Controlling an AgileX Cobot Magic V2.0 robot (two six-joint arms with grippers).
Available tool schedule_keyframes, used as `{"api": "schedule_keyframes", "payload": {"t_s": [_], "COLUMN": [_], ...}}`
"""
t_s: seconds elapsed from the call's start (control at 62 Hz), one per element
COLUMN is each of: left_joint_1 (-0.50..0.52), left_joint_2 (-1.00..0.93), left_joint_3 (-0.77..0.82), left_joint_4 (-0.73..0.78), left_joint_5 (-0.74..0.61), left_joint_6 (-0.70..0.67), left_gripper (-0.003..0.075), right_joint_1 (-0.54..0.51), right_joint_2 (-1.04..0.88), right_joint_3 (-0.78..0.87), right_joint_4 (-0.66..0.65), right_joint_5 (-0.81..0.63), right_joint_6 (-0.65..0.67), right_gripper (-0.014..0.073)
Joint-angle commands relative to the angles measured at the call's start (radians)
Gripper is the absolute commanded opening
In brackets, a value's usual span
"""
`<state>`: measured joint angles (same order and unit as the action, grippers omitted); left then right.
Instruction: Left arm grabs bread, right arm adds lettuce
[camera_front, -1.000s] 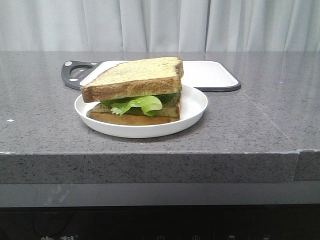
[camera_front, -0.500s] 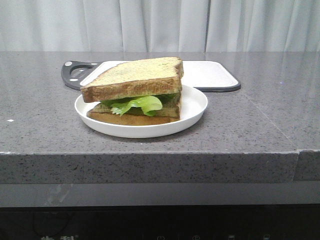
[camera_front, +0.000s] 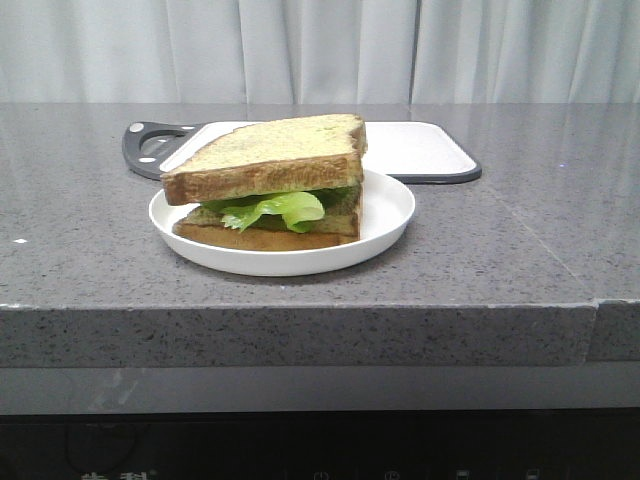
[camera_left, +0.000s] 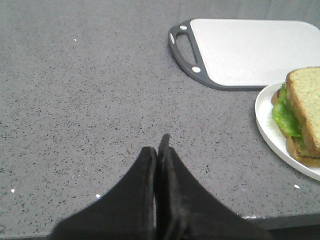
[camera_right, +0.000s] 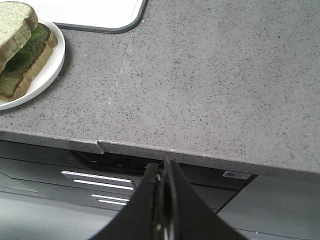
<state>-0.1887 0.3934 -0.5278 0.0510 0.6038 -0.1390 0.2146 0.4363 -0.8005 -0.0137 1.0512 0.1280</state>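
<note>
A thick bread (camera_front: 270, 150) slice with brown crust lies tilted on top of green lettuce (camera_front: 280, 208) and a lower slice, all on a white plate (camera_front: 385, 215). The stack also shows in the left wrist view (camera_left: 307, 107) and in the right wrist view (camera_right: 15, 22). My left gripper (camera_left: 159, 145) is shut and empty, high over the grey counter, well to the left of the plate. My right gripper (camera_right: 162, 167) is shut and empty, pulled back over the counter's front edge to the right of the plate. Neither arm shows in the front view.
A white cutting board (camera_front: 420, 150) with a dark rim and handle (camera_front: 150, 145) lies behind the plate. The counter's front edge (camera_front: 300, 310) drops to dark cabinet fronts (camera_right: 100, 180). A pale curtain hangs behind.
</note>
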Motion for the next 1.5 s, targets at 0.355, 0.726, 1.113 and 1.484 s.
{"api": "schedule_keyframes", "payload": {"t_s": [0.355, 0.726, 1.113, 1.484], "left_joint_1": [0.108, 0.132, 0.132, 0.132], "left_joint_2": [-0.341, -0.418, -0.418, -0.418], "left_joint_3": [0.470, 0.537, 0.537, 0.537], "left_joint_4": [-0.094, -0.051, -0.042, -0.042], "left_joint_5": [-0.562, -0.641, -0.644, -0.644], "left_joint_6": [-0.013, -0.013, -0.013, -0.013], "left_gripper": [-0.0020, -0.0020, -0.0020, -0.0020], "right_joint_1": [-0.006, -0.006, -0.006, -0.006], "right_joint_2": [0.005, 0.006, 0.006, 0.006], "right_joint_3": [-0.022, -0.022, -0.022, -0.022], "right_joint_4": [-0.016, -0.016, -0.016, -0.016], "right_joint_5": [-0.059, -0.058, -0.058, -0.058], "right_joint_6": [-0.002, -0.002, -0.002, -0.002], "right_gripper": [-0.0067, -0.0067, -0.0067, -0.0067]}}
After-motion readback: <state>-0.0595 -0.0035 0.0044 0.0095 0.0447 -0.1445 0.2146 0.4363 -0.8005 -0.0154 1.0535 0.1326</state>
